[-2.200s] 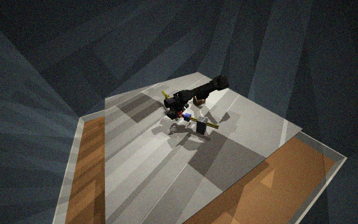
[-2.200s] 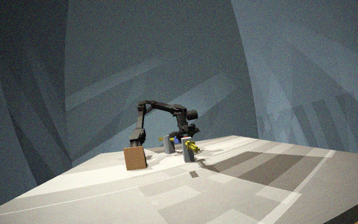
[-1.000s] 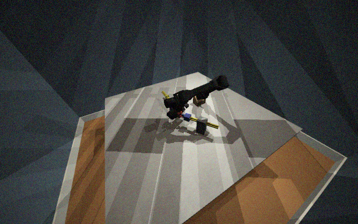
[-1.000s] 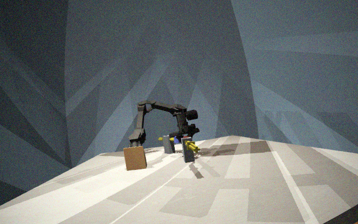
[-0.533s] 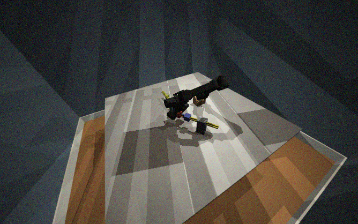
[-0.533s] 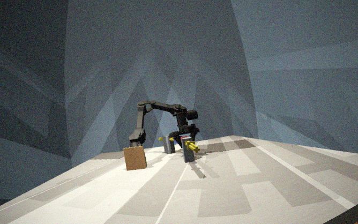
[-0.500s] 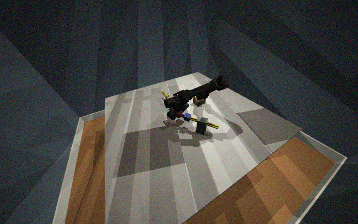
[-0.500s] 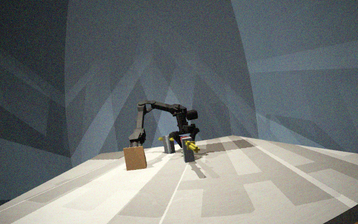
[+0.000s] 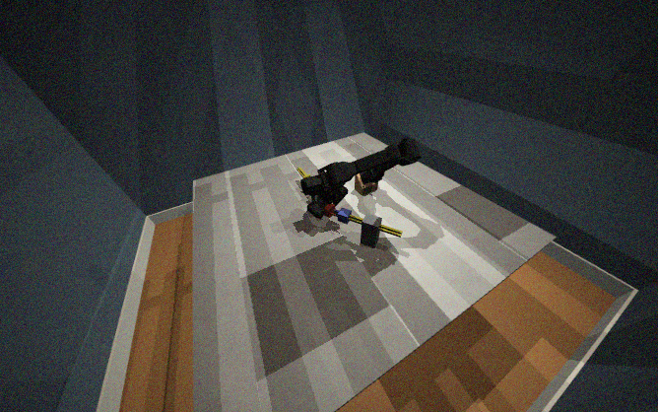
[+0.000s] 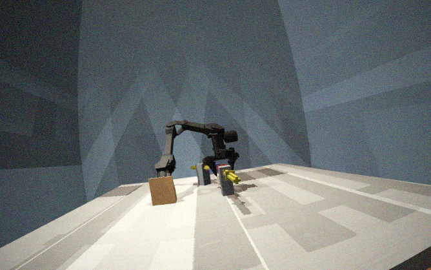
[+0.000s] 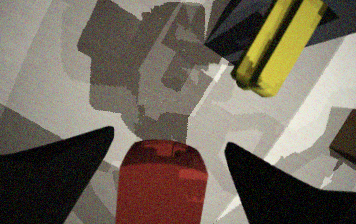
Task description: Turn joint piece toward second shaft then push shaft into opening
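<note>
The joint piece has a blue part on the fixed yellow shaft and a red part on its far side. The first block carries that shaft. My gripper is open, one black finger standing apart on each side of the red part, nothing held. The second yellow shaft runs through the second block. In the wrist view its free end is apart from the red part; whether they line up exactly I cannot tell.
A brown box stands beside the arm's base, with a corner in the wrist view. The arm reaches over the second block and hides it in the top view. A pale patterned table top lies beneath.
</note>
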Robot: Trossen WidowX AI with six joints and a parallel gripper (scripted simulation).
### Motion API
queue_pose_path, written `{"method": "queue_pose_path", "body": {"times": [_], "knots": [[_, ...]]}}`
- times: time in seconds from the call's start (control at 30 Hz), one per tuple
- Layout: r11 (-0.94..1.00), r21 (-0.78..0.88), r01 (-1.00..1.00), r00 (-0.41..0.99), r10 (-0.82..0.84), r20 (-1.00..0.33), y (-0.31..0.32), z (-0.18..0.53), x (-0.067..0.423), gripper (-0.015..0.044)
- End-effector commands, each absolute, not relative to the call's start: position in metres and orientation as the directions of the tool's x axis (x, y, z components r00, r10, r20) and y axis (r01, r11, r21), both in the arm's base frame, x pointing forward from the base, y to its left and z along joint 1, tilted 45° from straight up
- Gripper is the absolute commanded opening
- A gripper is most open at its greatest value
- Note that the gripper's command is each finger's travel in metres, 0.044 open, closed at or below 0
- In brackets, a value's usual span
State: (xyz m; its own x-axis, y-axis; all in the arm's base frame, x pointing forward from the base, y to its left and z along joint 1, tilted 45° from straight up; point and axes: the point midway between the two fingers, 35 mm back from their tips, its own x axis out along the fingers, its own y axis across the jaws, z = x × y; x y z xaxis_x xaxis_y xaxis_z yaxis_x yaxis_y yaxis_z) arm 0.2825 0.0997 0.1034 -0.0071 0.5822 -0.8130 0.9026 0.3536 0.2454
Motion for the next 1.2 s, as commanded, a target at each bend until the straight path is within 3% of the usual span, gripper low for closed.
{"method": "queue_pose_path", "body": {"times": [0.0, 0.4, 0.83, 1.17], "knots": [[0.353, 0.266, 0.897, -0.002, 0.605, -0.796, 0.092, 0.117, 0.286, 0.0440], [0.421, 0.331, 0.845, 0.010, 0.605, -0.796, 0.078, 0.126, 0.289, 0.0440], [0.620, 0.562, 0.547, 0.076, 0.632, -0.771, 0.025, 0.175, 0.296, 0.0440], [0.700, 0.651, 0.295, 0.126, 0.646, -0.752, -0.009, 0.207, 0.291, 0.0440]]}}
